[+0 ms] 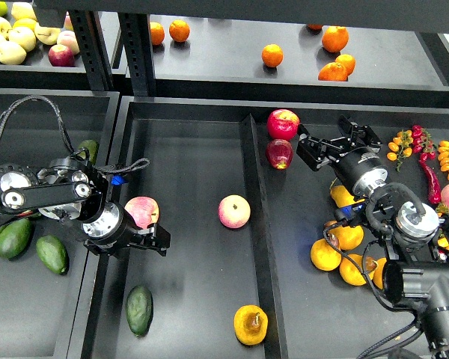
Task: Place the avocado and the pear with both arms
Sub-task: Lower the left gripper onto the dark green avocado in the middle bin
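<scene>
The dark green avocado (139, 310) lies at the front left of the middle tray (194, 149). The yellow-orange pear (251, 324), with a brown blotch, lies at the front right of the same tray. My left gripper (154, 239) is open and empty. It hangs just right of and below a pink apple (141, 212), a short way behind the avocado. My right gripper (333, 142) is open and empty over the right bin, beside two red apples (283, 123), far from the pear.
A second pink apple (233, 211) lies mid-tray. Several avocados (51, 253) fill the left bin. Pears sit under my right arm, chillies (429, 179) at far right. A divider wall (256, 224) separates the tray from the right bin. The back shelf holds oranges (272, 54).
</scene>
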Controlling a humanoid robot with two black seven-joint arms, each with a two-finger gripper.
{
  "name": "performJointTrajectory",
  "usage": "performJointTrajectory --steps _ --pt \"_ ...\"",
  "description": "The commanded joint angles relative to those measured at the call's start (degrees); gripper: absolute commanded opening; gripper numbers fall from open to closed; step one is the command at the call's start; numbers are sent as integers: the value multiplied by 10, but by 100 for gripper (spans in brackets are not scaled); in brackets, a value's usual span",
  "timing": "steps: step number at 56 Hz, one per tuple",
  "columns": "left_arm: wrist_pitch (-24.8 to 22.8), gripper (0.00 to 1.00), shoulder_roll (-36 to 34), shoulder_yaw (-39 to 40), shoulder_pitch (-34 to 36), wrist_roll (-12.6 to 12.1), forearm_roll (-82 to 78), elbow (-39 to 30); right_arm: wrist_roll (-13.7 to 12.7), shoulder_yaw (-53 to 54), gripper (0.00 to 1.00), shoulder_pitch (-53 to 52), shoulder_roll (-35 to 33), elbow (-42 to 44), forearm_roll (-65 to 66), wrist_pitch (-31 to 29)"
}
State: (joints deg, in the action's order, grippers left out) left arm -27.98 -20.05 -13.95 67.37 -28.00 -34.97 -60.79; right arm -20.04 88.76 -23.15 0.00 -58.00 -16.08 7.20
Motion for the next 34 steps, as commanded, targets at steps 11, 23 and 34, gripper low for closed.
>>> performJointTrajectory --steps 11,23,34 --pt "0 99 33 -19 -7 0 0 22 0 5 100 1 0 2 0 -2" --pt "0 99 65 -19 -32 0 0 48 0 5 100 1 0 8 0 -2" --pt "0 99 70 -19 -49 0 -1 55 0 5 100 1 0 15 0 -14"
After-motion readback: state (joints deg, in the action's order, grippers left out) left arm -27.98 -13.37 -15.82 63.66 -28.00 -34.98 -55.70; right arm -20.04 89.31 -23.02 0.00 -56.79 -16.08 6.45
